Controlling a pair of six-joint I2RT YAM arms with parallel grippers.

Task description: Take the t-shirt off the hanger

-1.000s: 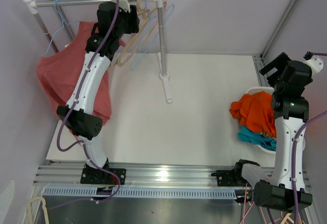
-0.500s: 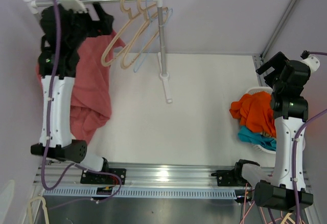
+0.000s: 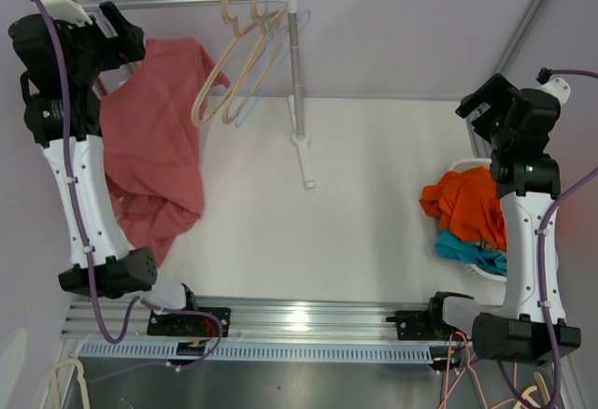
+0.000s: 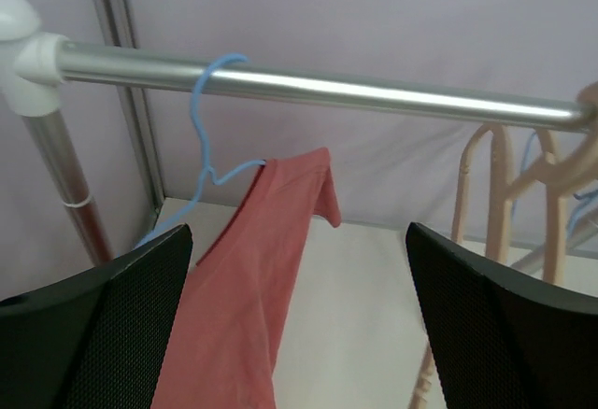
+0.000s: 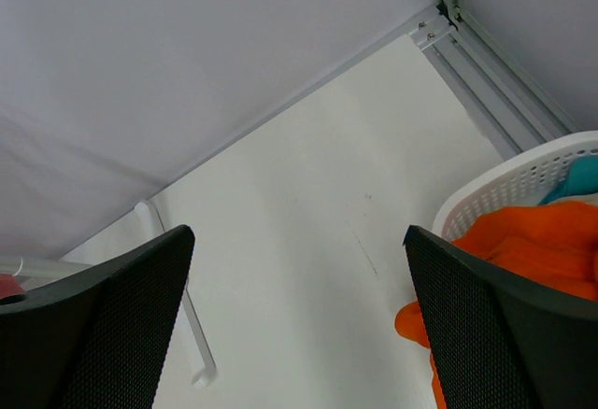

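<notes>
Red t-shirt [image 4: 245, 288], soft and creased, hanging from a thin blue wire hanger [image 4: 207, 115] hooked over the shiny metal rail [image 4: 374, 93], upper left of the overhead view. Left gripper [image 4: 297, 232] facing it, near but apart from the cloth, jaws spread wide, holding nothing. Right gripper [image 5: 297, 232] at upper right, likewise wide and empty. White slatted plastic basket [image 3: 464, 164] at right, filled with crumpled orange cloth [image 3: 467, 202] over teal cloth [image 3: 467, 248]. Curved plastic hangers [image 3: 234, 63] farther along the rail.

Left arm [image 3: 79, 185] and right arm [image 3: 523, 241]: white shells, black joints and bases, purple cables [image 3: 543, 241] alongside. Tool fingers [image 4: 93, 334] black, mesh-textured.
</notes>
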